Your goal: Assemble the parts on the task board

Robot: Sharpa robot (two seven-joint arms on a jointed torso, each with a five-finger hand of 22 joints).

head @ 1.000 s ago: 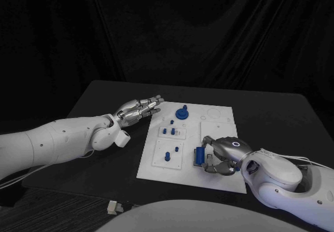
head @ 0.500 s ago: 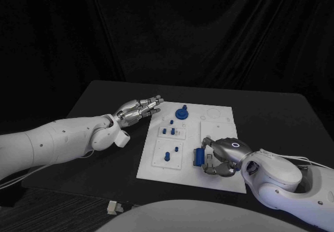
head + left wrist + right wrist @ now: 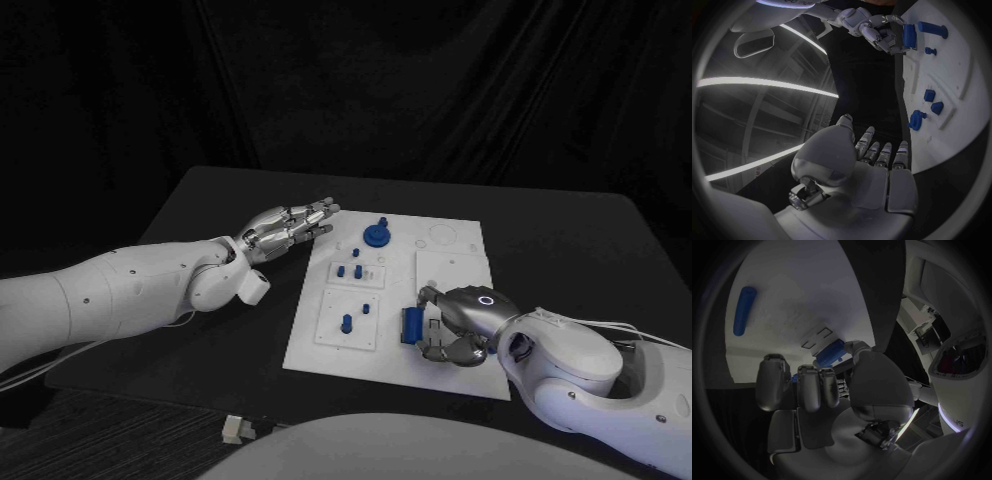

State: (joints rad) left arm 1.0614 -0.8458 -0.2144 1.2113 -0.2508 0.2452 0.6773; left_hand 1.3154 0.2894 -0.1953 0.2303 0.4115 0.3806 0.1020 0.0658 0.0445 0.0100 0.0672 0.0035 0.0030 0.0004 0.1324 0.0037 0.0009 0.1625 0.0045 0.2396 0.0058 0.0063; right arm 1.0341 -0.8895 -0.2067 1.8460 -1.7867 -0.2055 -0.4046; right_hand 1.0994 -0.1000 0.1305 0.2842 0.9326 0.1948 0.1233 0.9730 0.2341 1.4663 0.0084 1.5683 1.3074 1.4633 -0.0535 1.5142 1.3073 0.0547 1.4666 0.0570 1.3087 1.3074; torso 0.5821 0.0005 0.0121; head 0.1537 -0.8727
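Right hand (image 3: 459, 322) is pinching a blue part (image 3: 413, 323) at the task board's (image 3: 459, 275) near right portion, mid-placement I'd judge, next to be let go; left hand (image 3: 289, 227) hovers wide and empty by the board's far left corner.

A black surface (image 3: 577, 250) carries everything here. Behind it hangs a dark curtain (image 3: 433, 90). A small connector (image 3: 240, 428) lies off its near edge.
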